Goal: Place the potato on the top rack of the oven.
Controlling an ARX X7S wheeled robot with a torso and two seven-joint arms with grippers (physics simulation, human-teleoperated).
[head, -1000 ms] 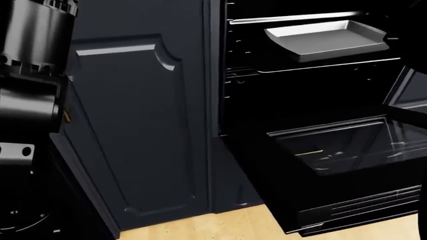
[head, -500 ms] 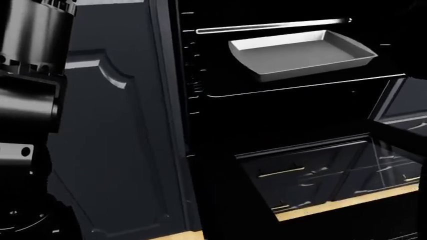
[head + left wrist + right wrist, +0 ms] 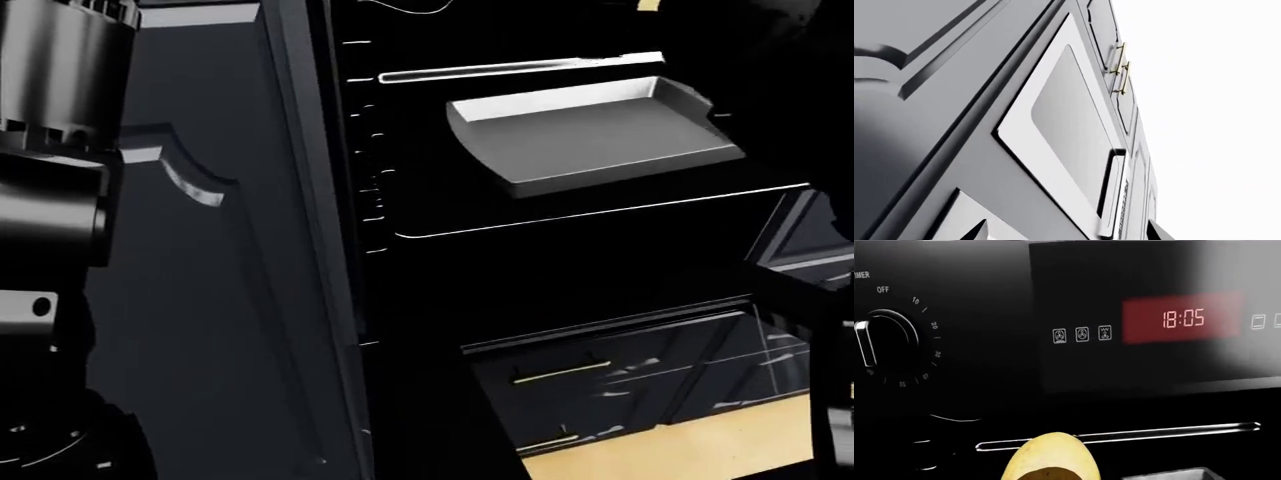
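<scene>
The potato, smooth and yellow-tan, hangs in front of the oven's control panel in the right wrist view. It fills the spot between my right gripper's jaws, whose fingers lie out of frame. Just beyond it runs the silvery bar of the top rack, with a corner of the grey baking tray beside it. The head view shows the oven open, the tray on the top rack, and my dark right arm at its right end. My left gripper is open and holds nothing.
The oven's glass door is dropped down, jutting out below the cavity. No lower rack shows under the tray. A dark cabinet panel stands left of the oven, my left arm in front of it. The left wrist view faces grey cabinet doors.
The head view has shifted: the oven and tray slid leftward and lower in the picture, and the cabinet panel and floor take up less of it.
</scene>
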